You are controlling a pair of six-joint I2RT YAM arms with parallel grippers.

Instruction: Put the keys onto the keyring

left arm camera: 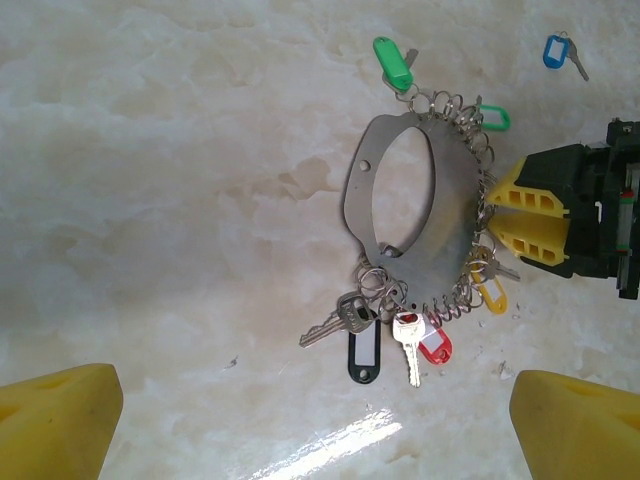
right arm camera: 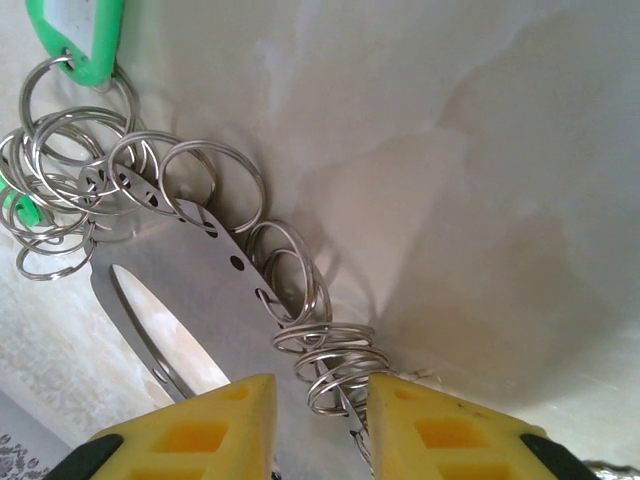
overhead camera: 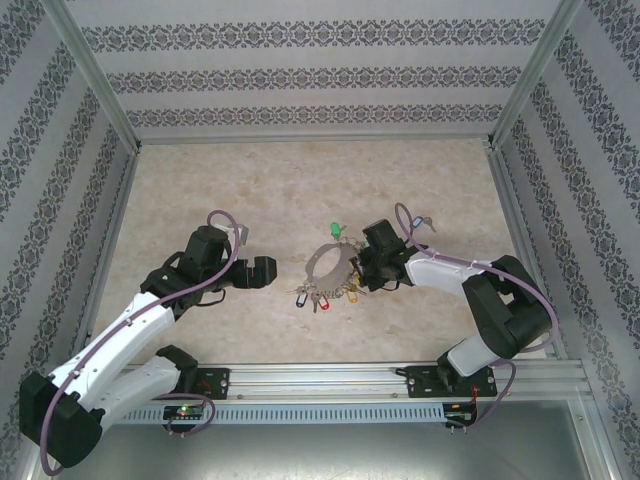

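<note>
Patterned wallpaper lines the walls around a pale, marbled counter (overhead camera: 250,190). Near its middle lies the keyring (overhead camera: 326,262), a flat grey oval plate with small holes along its rim and many split rings (right arm camera: 205,180) threaded through them. Several keys (left arm camera: 340,320) already hang from those rings at the near end, among tags in black (left arm camera: 363,355), red (left arm camera: 437,348) and yellow (left arm camera: 491,296). A green tag (left arm camera: 392,62) sits at the far end. One key with a blue tag (left arm camera: 556,52) lies by itself on the counter, well apart from the keyring and off to the right. The right end effector (overhead camera: 358,268) is at the keyring's right edge. Its yellow fingers (right arm camera: 455,430) are drawn in to a narrow gap, with the plate's rim and a bunch of split rings between them. The left end effector (overhead camera: 266,272) hangs to the left of the keyring, apart from it. Its fingers (left arm camera: 60,420) are spread wide and hold nothing.
</note>
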